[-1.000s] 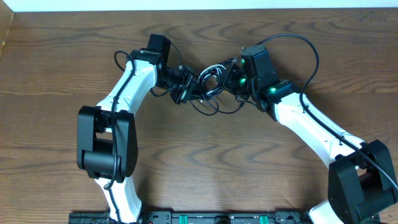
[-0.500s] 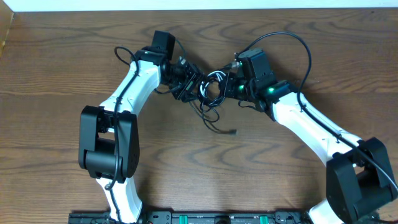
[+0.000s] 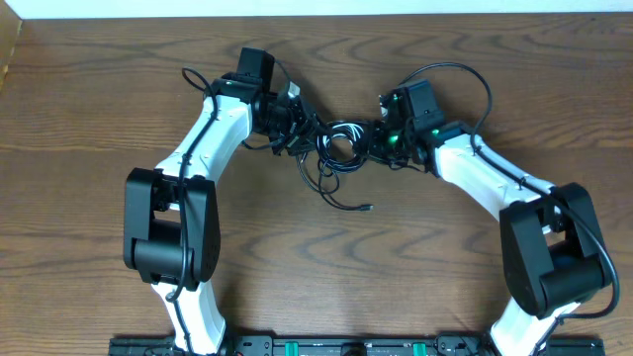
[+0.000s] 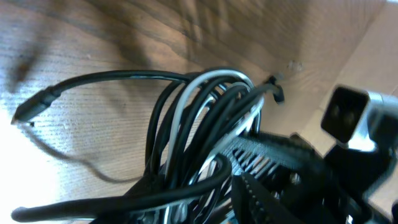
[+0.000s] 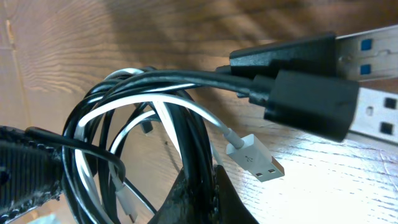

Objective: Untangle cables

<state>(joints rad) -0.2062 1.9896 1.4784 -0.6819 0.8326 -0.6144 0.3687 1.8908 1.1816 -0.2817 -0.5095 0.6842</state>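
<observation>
Our right pincer (image 3: 372,141) is shut tight. In its wrist view the cables (image 5: 155,106) cross directly over its dark finger (image 5: 196,199), so we judge that it has hold of the bundle. Just beyond that finger a white plug (image 5: 258,158) hangs free, and two black plugs (image 5: 298,93) stick out side by side above it.

Facing it, our left pincer (image 3: 302,133) sits at the other edge of the same bundle. Its ridged pads (image 4: 255,152) lie part open against the loops, but the black strands cover the gap, so we cannot tell whether anything is pinched between the pads.

Between the two pincers the cables are one wound coil, with black loops and a white one lying over each other. From the left pincer's side one loose end (image 3: 368,208) trails toward us across the table (image 3: 99,99), well apart from the coil. Another plug tip reaches away from the left pincer's wrist camera.

We judge the work to be at an early stage. One or two ends are out, but no cable lies fully separate. Most of the job is left: opening the coil, drawing each cord out, and laying the cords apart.
</observation>
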